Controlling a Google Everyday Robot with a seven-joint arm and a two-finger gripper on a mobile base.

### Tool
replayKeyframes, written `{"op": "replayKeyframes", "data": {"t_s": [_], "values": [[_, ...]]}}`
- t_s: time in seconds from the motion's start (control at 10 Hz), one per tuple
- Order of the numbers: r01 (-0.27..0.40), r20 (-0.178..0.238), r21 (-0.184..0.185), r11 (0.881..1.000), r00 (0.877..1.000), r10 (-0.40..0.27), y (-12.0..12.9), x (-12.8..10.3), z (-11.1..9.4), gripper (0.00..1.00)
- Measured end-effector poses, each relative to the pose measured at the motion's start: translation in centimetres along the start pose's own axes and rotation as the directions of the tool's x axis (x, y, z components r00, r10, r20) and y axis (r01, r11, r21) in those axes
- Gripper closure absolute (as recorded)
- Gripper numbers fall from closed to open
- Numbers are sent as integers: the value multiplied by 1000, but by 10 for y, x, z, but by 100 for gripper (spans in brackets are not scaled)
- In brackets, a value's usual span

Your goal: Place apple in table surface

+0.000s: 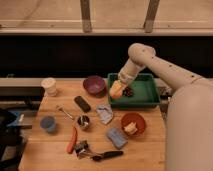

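Looking at the biggest thing first, the wooden table surface (145, 157): fills the lower left and middle of the frame. Crowded with small stuff in the middle. Bare planks at the lower right corner and along the left edge.

Next, the white arm (165, 70): comes up from the right side of the frame, bends at a round elbow in the upper middle, then points down and to the left.

Then the green tray (150, 102): sits at the top right part of the table, just beside a purple bowl (94, 85) on its left. Lower down, an orange-red bowl (140, 119) with a pale yellow lump (131, 128) inside.

Then the gripper (120, 84): hangs over the tray's left edge, near the middle of the frame. Closed tight.

Last, the gripper's orange tip: shut, over the tray's left rim, between the purple bowl and some dark grapes (128, 92) in the tray. Touching the rim or not, cannot tell. Open wood just below it, near a grey-blue packet (104, 114).
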Motion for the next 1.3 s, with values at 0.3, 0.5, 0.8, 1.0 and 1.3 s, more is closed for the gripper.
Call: {"op": "replayKeyframes", "data": {"t_s": [0.3, 0.5, 0.8, 1.0, 1.3], "values": [[76, -12, -14, 997, 997, -76, 49, -10, 17, 100], [118, -23, -17, 993, 993, -118, 79, -8, 24, 100], [209, -14, -40, 977, 978, -210, 124, -15, 24, 100], [287, 6, -73, 955, 958, -287, 153, -33, 29, 100], [416, 31, -134, 900, 909, -416, 201, -60, 44, 100]]}}
